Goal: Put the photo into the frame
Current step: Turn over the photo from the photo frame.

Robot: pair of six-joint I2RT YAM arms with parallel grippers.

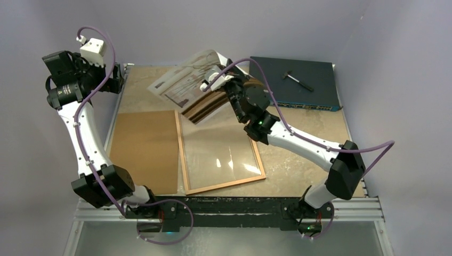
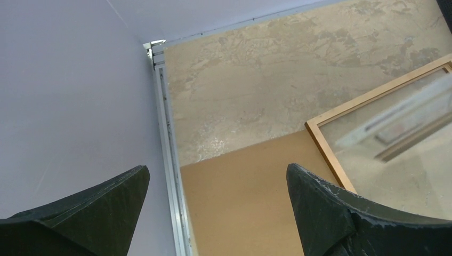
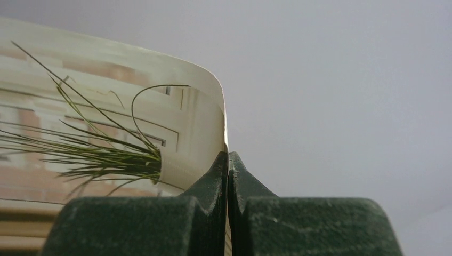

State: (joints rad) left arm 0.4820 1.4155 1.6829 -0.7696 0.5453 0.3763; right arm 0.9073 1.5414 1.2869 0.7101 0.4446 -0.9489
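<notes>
Looking down from above: pinching the photo (image 1: 186,80) with the right gripper (image 1: 214,82) at upper centre, holding it tilted and curled off the table (image 1: 309,133), overlapping the upper end of the frame (image 1: 224,185), which is lying flat at centre just beside a brown backing board (image 1: 144,152). Looking from the left wrist: keeping the left gripper (image 2: 216,176) spread wide, gripping nothing, hovering over the board and the frame's corner. Looking from the right wrist: pressing both jaws together on the photo's curled edge, filling the left half.
</notes>
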